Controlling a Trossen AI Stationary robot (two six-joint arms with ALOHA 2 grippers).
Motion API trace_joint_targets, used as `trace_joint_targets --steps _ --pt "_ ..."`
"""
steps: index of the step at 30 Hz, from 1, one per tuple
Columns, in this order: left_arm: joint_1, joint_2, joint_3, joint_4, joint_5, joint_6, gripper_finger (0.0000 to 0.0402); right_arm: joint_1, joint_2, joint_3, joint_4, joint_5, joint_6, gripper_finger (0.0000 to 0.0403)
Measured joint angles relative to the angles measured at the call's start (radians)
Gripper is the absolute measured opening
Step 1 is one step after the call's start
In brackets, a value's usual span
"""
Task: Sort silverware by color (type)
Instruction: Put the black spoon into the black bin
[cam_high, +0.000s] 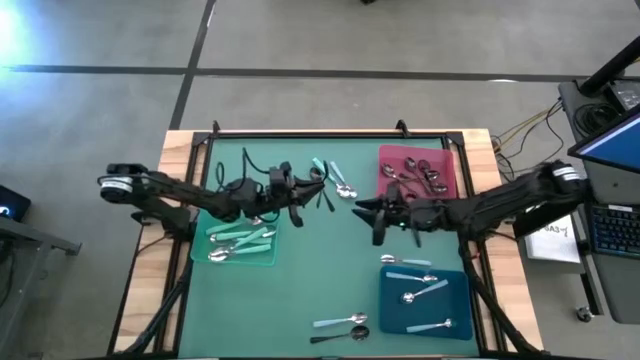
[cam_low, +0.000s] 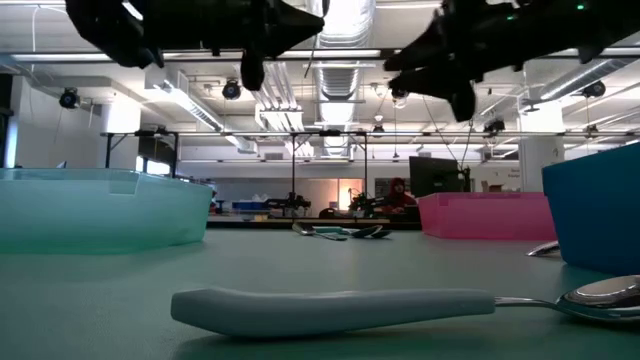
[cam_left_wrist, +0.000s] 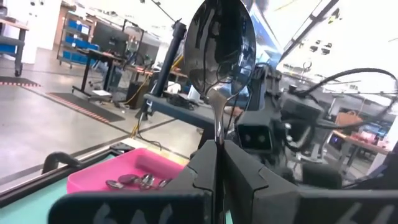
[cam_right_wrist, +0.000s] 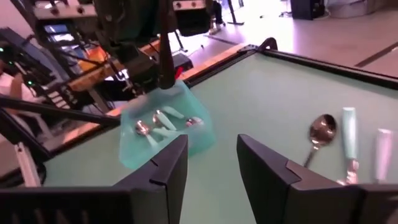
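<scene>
My left gripper (cam_left_wrist: 217, 146) hangs over the mat's middle left (cam_high: 305, 195), shut on a dark all-metal spoon (cam_left_wrist: 221, 50) whose shiny bowl sticks up above the fingertips. My right gripper (cam_right_wrist: 211, 149) hangs open over the mat's middle right (cam_high: 362, 212), facing the left one, with nothing between its fingers. A teal tray (cam_high: 240, 240) holds teal-handled spoons, a pink tray (cam_high: 418, 172) dark ones, and a blue tray (cam_high: 425, 300) pale blue ones. Loose spoons lie at the far centre (cam_high: 335, 178) and near the front edge (cam_high: 340, 325). My left gripper pinches the spoon's thin neck (cam_left_wrist: 217, 127), just behind the bowl, between its two fingers. The spoon stands upright across the fingers, bowl end up, lifted clear of the table. The handle hangs down below the fingers.
The green mat (cam_high: 320, 270) has free room between the trays. A pale-handled spoon (cam_low: 330, 305) lies close to the low camera. The table's black rail (cam_high: 330, 133) runs along the far edge. Cables and a laptop (cam_high: 615, 225) sit off the right side.
</scene>
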Motion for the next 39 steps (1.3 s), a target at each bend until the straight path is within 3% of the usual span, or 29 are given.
trace_joint_targets --steps 7,11,18,29,34,39 --pt "0.0 0.103 0.08 0.003 -0.014 0.011 0.0 0.0 0.174 0.157 -0.06 -0.001 -0.099 0.0152" --pt "0.0 0.122 0.076 0.02 -0.034 0.011 0.0 0.0 0.157 0.206 -0.172 0.016 -0.122 0.0169" --pt "-0.011 0.205 0.113 0.091 -0.042 0.013 0.0 -0.011 0.124 0.222 -0.161 0.06 -0.138 0.0189" --pt "-0.021 0.331 0.224 0.115 -0.042 0.01 0.0 -0.018 0.147 0.223 -0.167 0.094 -0.124 0.0186" --pt "-0.029 0.329 0.206 0.17 -0.042 0.008 0.0 -0.02 0.142 0.223 -0.169 0.098 -0.143 0.0169" --pt "-0.036 0.332 0.203 0.164 -0.039 0.004 0.0 -0.025 0.141 0.224 -0.168 0.096 -0.147 0.0105"
